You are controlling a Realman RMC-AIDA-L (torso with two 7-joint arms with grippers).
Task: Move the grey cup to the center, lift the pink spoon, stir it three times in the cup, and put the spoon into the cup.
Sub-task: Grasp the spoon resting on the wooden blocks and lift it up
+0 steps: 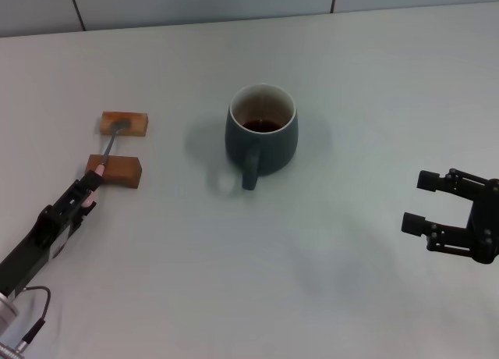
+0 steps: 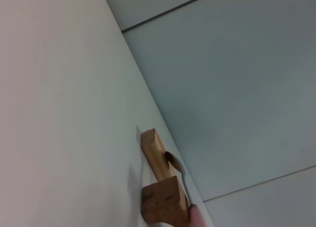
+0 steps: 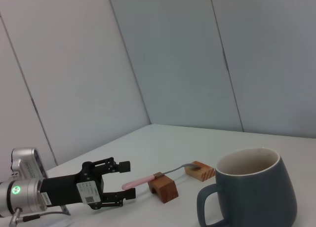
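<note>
The left claw is spread around the pink spoon on two brown blocks, while the right claw waits spread beside the grey cup.

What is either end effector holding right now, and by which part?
Nothing. The left end effector is open around the pink spoon handle's end; the right end effector is open and empty.

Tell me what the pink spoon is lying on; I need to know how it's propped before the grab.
The pink spoon bridges two brown wooden blocks: its bowl on the far block, its neck on the near block. The handle's end sticks out past the near block in the air, between the left gripper's open fingers.
</note>
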